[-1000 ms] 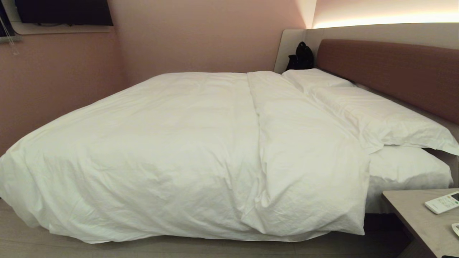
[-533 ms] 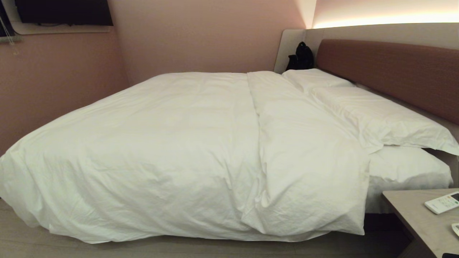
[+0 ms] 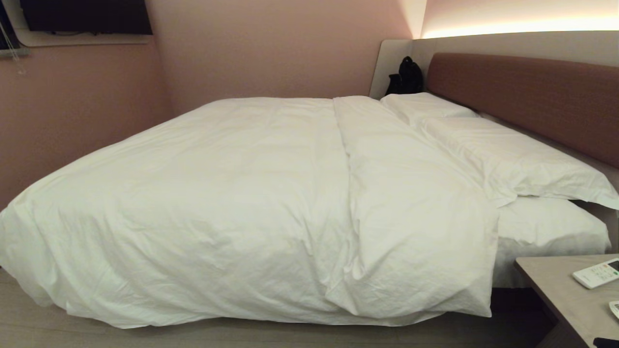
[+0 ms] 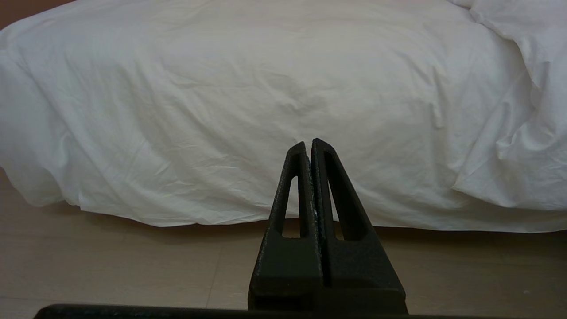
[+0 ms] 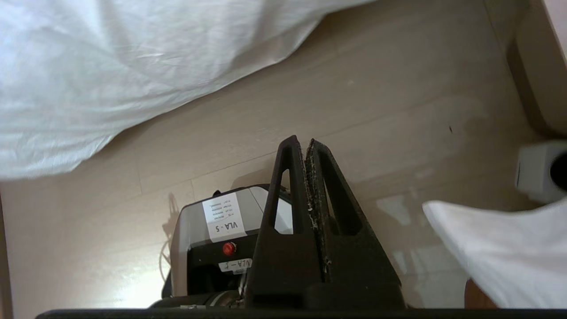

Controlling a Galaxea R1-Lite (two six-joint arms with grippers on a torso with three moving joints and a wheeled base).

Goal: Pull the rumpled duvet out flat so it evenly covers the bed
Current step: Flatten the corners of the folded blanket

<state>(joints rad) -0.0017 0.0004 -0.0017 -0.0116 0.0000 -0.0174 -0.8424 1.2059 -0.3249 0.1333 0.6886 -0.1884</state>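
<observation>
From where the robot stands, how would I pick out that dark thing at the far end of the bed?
Find the reddish-brown headboard along the bed's right side and follow it to the far corner. There, against the pale panel beyond the farthest pillow, sits a small black bag, the only dark item among white bedding.

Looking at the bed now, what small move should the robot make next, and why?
Probably open the right pincer and bring it toward the duvet's turned-back band near the pillows. That band lies doubled, while the foot end hangs low to the floor. Both pincers are shut and hold nothing; the left pincer faces the duvet's hanging side.
</observation>
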